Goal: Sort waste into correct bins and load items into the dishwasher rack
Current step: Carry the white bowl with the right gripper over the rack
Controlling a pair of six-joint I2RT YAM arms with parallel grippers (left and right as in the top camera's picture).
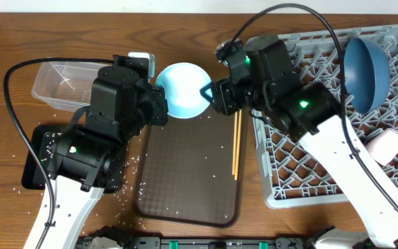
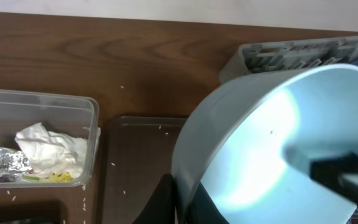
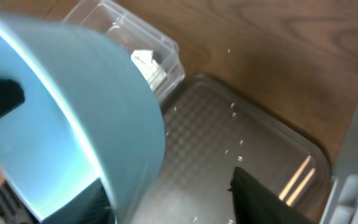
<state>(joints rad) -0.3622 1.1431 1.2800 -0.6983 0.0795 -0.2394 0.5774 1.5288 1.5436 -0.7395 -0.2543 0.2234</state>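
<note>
The white bowl [image 1: 183, 90], tinted pale blue, is held tilted above the far end of the brown serving tray. My left gripper [image 1: 159, 98] is shut on its left rim; in the left wrist view both fingers [image 2: 182, 202] pinch the rim of the bowl [image 2: 272, 143]. My right gripper [image 1: 209, 93] is open at the bowl's right side. In the right wrist view [image 3: 173, 202] one finger is inside the bowl [image 3: 73, 106] and the other stands well apart. The dark blue dish [image 1: 366, 72] and the pink cup [image 1: 385, 146] stand in the dishwasher rack [image 1: 302, 173]. The light blue cup is not in view.
The clear tub [image 1: 64, 83] at far left holds crumpled paper [image 2: 51, 152] and a wrapper [image 2: 8, 163]. The black tray [image 1: 36, 166] sits front left with rice grains around it. Chopsticks [image 1: 237, 145] lie on the right edge of the brown serving tray [image 1: 188, 173].
</note>
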